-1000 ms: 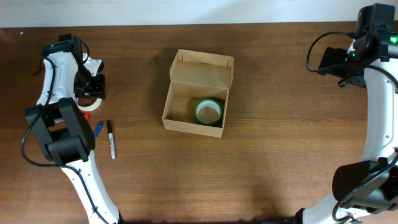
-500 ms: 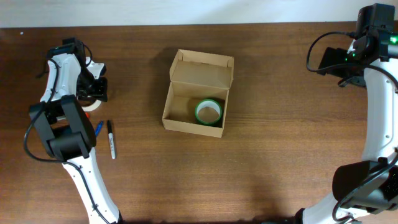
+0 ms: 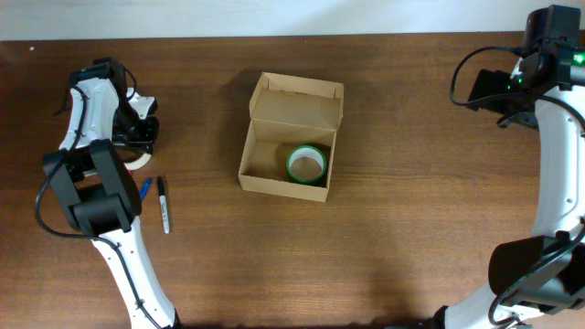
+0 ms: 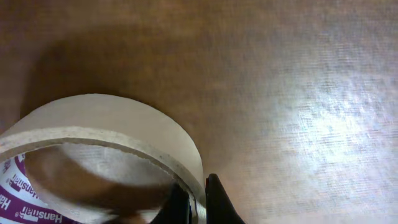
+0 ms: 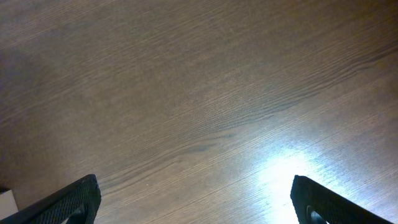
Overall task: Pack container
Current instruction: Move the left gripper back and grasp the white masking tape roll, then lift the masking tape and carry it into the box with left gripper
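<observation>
The tan tape roll (image 4: 118,127) is being pinched by its wall in the closed left gripper (image 4: 198,202), presumably for carrying to the container (image 3: 279,185), lying open mid-table. The right gripper (image 5: 196,202) is being held wide open, well apart.

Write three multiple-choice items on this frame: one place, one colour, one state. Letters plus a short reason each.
1. Where is the green tape roll?
A. in the container
B. in the left gripper
C. in the right gripper

2. What colour is the outer wall of the second tape roll, at the left gripper?
A. blue
B. tan
C. black

3. What state is the right gripper in?
A. open, empty
B. shut on a roll
C. shut, empty

Answers:
1 A: the overhead view shows it lying on the box floor.
2 B: the left wrist view shows a tan wall pinched between the fingers.
3 A: its fingers stand far apart with nothing held between them.
</observation>
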